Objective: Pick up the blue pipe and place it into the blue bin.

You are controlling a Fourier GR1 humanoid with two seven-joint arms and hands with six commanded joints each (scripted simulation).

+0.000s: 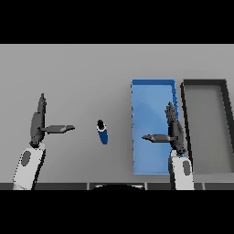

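A short blue pipe (103, 132) with a dark upper end lies on the grey table, near the middle. The blue bin (142, 155) stands to its right, long and rectangular. My left hand (38, 124) is open at the left, fingers straight and thumb pointing toward the pipe, a short way from it. My right hand (175, 130) is open over the bin's right wall, thumb reaching left above the bin's floor. Neither hand touches the pipe.
A dark grey bin (226, 132) stands right beside the blue bin, at the table's right side. The table runs on past the top of the scene.
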